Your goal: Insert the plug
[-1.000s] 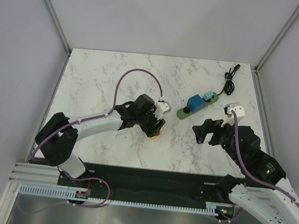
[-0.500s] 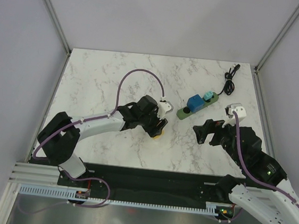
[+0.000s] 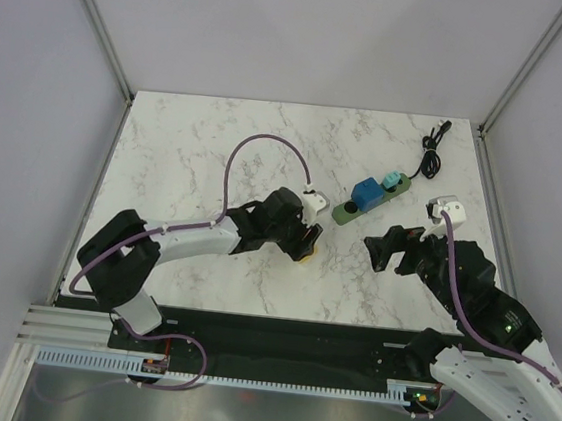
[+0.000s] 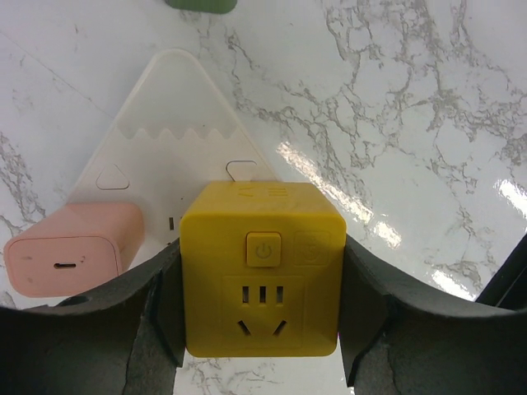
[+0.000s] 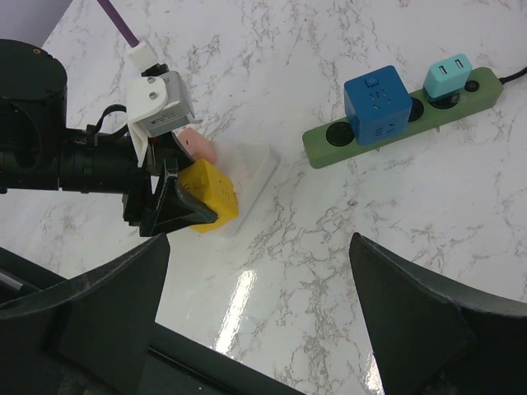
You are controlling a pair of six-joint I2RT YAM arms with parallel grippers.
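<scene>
At table centre, left gripper grasps the yellow plug beside a pink charger; right gripper stands released.

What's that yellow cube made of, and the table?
The yellow cube looks like smooth matte plastic: even colour, rounded moulded edges. The table looks like polished marble or a marble-look top: grey veins, shiny glare.

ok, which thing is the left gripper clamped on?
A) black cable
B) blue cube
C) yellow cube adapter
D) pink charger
C: in the left wrist view the left gripper has a finger against each side of the yellow cube adapter; the pink charger lies outside the jaws.
</scene>
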